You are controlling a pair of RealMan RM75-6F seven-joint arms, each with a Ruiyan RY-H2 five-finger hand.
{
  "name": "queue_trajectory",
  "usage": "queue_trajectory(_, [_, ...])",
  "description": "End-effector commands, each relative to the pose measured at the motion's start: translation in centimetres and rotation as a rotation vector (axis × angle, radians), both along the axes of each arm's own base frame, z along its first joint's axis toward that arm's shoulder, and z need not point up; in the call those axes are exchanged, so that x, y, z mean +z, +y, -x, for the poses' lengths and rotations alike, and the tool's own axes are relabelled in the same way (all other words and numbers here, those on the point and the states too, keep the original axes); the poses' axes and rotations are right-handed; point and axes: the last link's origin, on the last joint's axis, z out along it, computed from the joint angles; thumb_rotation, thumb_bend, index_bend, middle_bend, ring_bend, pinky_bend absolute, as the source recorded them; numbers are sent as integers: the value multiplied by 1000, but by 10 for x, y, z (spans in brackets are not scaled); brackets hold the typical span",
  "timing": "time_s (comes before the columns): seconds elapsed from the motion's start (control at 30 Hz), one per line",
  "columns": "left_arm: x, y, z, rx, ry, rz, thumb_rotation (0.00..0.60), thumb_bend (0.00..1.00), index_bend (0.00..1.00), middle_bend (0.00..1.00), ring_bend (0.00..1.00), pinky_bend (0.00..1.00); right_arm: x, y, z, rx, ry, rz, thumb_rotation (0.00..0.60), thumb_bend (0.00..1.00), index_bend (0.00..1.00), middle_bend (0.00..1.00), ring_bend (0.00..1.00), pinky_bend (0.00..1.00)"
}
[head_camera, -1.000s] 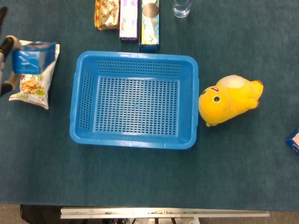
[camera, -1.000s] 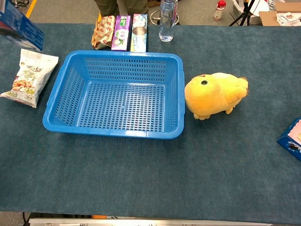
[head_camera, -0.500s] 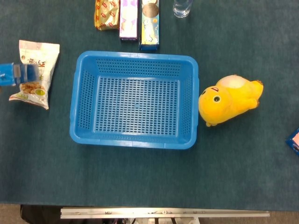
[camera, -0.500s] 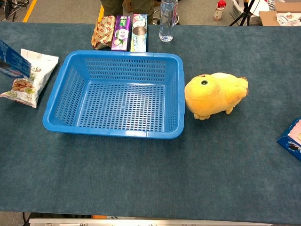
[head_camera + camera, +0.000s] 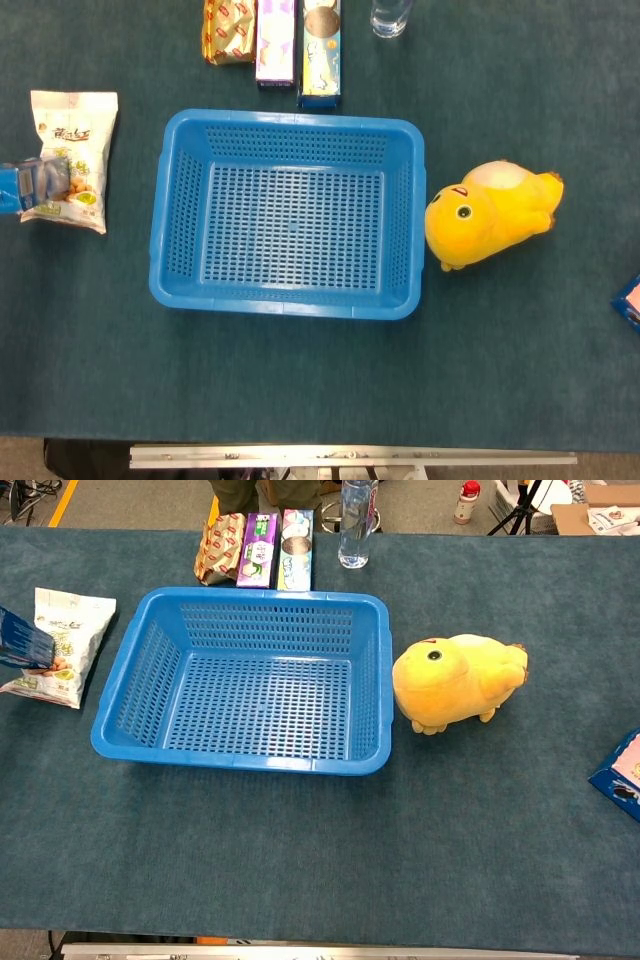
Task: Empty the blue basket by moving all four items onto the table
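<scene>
A: What did the head view show?

B: The blue plastic lattice basket (image 5: pixel 287 215) sat in the middle of the dark teal carpeted worktop (image 5: pixel 300 375) with nothing inside it. To its right, just beside the rim, lay the yellow plush chick toy (image 5: pixel 490 213). To its left lay the white snack bag printed with nuts (image 5: pixel 69 150), and a blue box (image 5: pixel 30 185), blurred, overlapped the bag's left edge at the frame border. A corner of another blue packet (image 5: pixel 630 302) showed at the far right edge.

A: And along the far edge?

B: A gold-and-red wrapped pack (image 5: pixel 228 28), a purple carton (image 5: pixel 276 40) and a pale blue carton (image 5: pixel 321 50) lay side by side, with the base of a clear bottle (image 5: pixel 390 16) to their right.

A: Any robot hand there?

B: Neither the left robot hand nor the right one was visible.

A: The chest view?

B: Same layout: the basket (image 5: pixel 245 685) empty, the chick (image 5: pixel 455 683) right of it, the snack bag (image 5: pixel 62 645) left of it. The blue box (image 5: pixel 22 640) appeared tilted over the bag's left side at the frame edge; whether it touched the bag I could not tell. The other blue packet (image 5: pixel 620 772) lay at the near right edge. The three packs and the clear bottle (image 5: pixel 355 520) stood beyond the basket. Again no robot hand was in frame, so what held the box could not be seen.
</scene>
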Motion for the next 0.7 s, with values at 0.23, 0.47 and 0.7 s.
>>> queue_trajectory(0.23, [11, -17, -10, 2, 5, -10, 600, 202, 93, 0, 0, 213, -1, -1, 1, -2, -4, -4, 600, 0, 54, 197, 243, 385])
queue_trajectory(0.47, [16, -20, -16, 0, 17, -41, 600, 202, 93, 0, 0, 213, -1, -1, 1, 0, -4, -3, 600, 0, 54, 197, 243, 385])
queue_trajectory(0.7, [13, -16, -22, -88, -33, -120, 600, 203, 136, 0, 0, 220, -1, 3, 0, 2, -6, 0, 600, 0, 54, 197, 243, 385])
